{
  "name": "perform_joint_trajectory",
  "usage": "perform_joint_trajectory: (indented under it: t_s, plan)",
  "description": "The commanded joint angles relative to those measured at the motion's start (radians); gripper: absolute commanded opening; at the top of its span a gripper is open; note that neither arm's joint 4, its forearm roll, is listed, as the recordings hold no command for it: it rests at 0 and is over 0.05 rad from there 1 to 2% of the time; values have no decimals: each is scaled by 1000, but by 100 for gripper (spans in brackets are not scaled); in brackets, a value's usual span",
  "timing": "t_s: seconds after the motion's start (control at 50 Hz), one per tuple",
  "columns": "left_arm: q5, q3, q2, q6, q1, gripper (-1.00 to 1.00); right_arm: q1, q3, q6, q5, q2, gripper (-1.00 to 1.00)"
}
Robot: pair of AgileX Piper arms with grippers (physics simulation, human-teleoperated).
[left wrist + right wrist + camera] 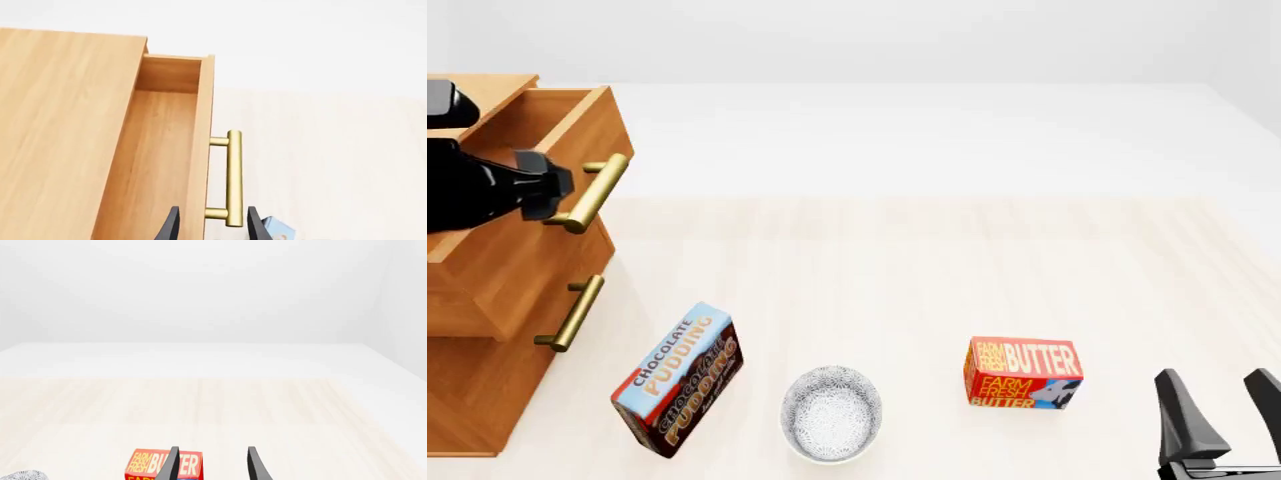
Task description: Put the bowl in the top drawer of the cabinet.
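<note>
The bowl [831, 413], white with a fine grey-blue pattern, stands on the table near the front edge, and its rim shows in the right wrist view [23, 475]. At the far left is the cabinet [481, 390], its flat top [60, 125] beside the top drawer [574, 120], which is pulled out with its inside [160, 150] showing nothing in it. My left gripper [212, 227] is open at the drawer's front, its fingers on either side of the brass handle [233, 177] without pinching it. My right gripper [1221, 420] stands open at the front right, holding nothing.
A chocolate pudding box [677, 379] lies tilted just left of the bowl, close to the cabinet's base. A red butter box [1022, 373] stands between the bowl and my right gripper. The lower drawer [507, 300] is shut.
</note>
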Motion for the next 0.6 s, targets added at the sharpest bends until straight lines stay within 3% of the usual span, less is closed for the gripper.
perform_joint_trajectory:
  t_s: [0.02,0.26,0.6]
  plan:
    - [-11,25,4,3,5,100,0,0,-1,0,-1,100]
    - [-16,55,2,1,-64,100,0,0,-1,0,-1,100]
    - [-39,84,15,1,-91,100,0,0,-1,0,-1,100]
